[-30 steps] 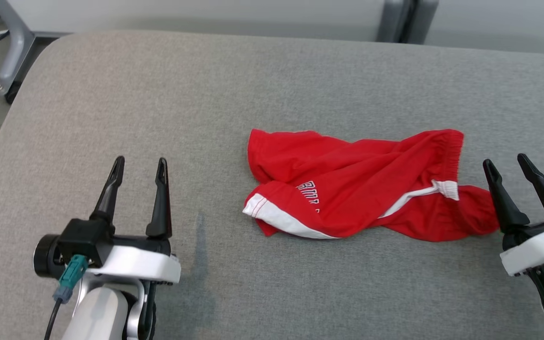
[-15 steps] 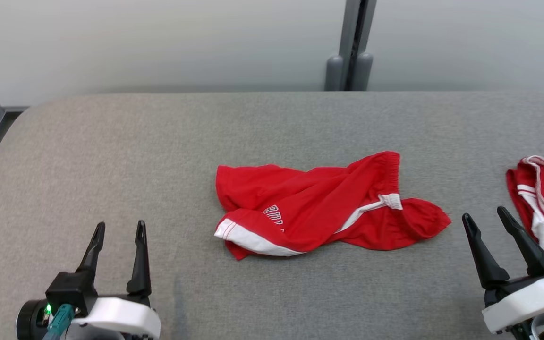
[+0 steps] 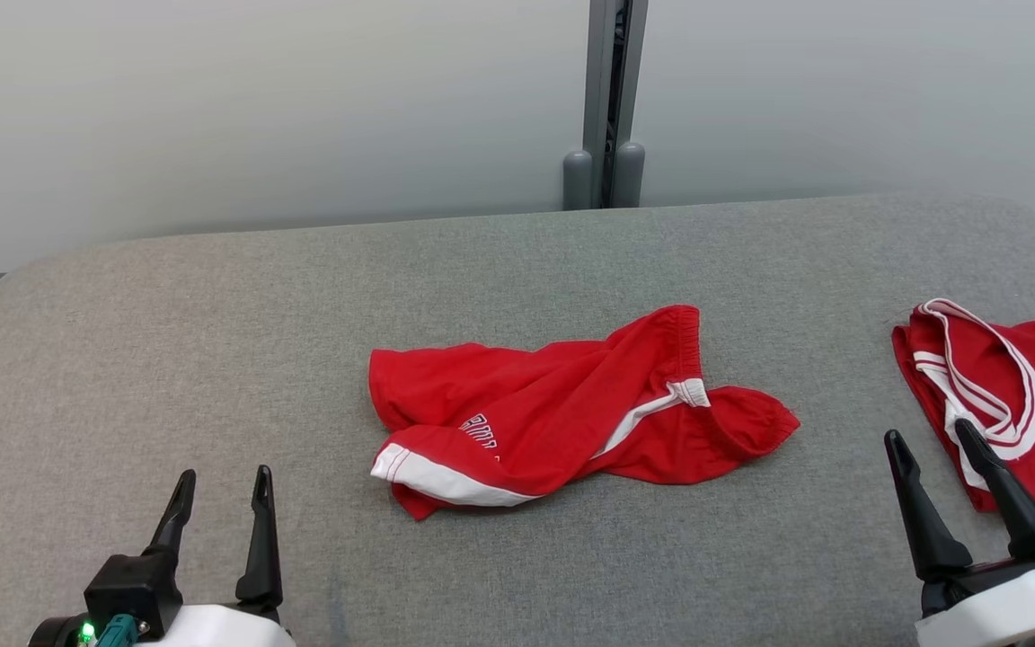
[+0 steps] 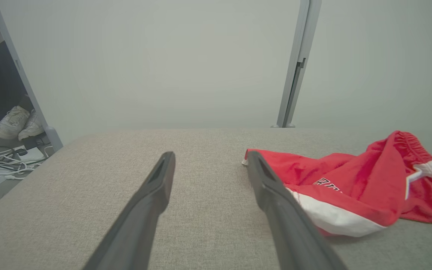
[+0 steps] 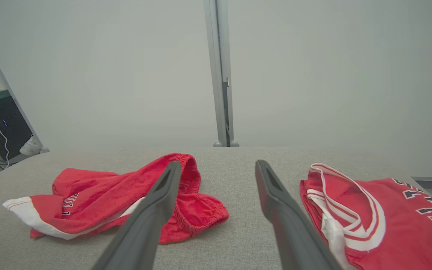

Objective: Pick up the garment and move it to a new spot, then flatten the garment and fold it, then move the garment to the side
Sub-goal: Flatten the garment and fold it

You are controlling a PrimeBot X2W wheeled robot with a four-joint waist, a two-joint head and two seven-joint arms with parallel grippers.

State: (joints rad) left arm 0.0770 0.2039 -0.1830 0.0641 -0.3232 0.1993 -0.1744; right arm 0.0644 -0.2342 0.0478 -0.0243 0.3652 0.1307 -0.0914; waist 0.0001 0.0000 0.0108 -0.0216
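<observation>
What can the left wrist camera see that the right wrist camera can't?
Left wrist camera: the left gripper, open, and a pair of white shoes off to one side. Right wrist camera: the right gripper, open, and a red jersey with dark numbers; a small white shape at its left edge is too small to tell. Both: the crumpled red shorts, the grey padded table, the grey post and the pale wall.
</observation>
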